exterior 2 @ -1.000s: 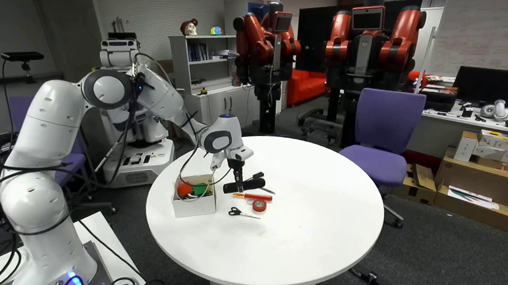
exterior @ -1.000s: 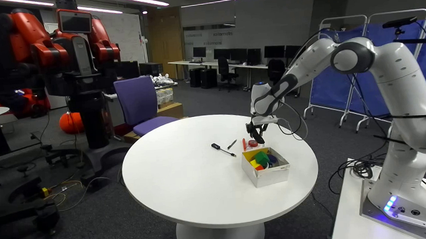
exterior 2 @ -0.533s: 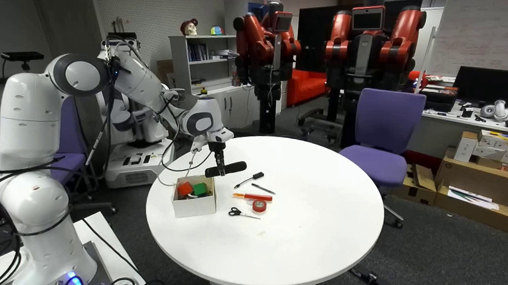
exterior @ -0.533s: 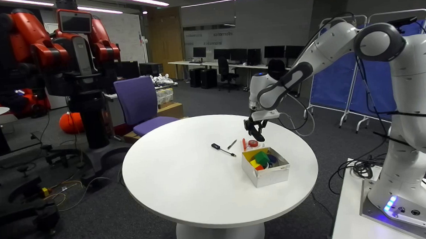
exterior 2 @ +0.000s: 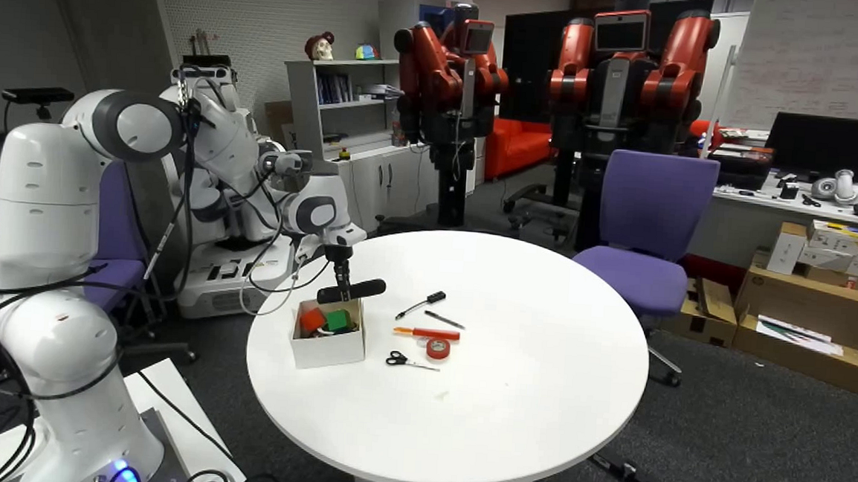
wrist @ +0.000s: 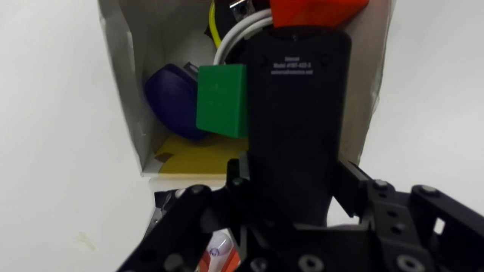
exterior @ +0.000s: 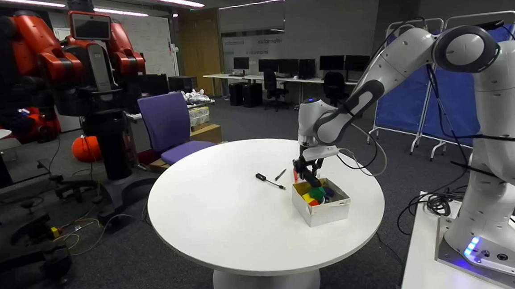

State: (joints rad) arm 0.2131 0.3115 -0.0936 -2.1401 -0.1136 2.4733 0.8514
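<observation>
End effector [wrist: 293,173], jaws partway apart, gripping black remote [wrist: 297,105]; I see it has shifted from beside white box [exterior 2: 329,351] to over its edge: carry judged well along.

Purple chair [exterior 2: 650,210] near cardboard box [exterior 2: 820,297]; red sofa [exterior 2: 518,146]; skull [exterior 2: 324,49] atop grey bookshelf [exterior 2: 304,107].

Dim background, white ceiling strip lights [exterior: 171,0] overhead — round white tabletop [exterior 2: 523,403] bright, lettering [wrist: 292,65] blurred on black plastic remote control [wrist: 295,121].
</observation>
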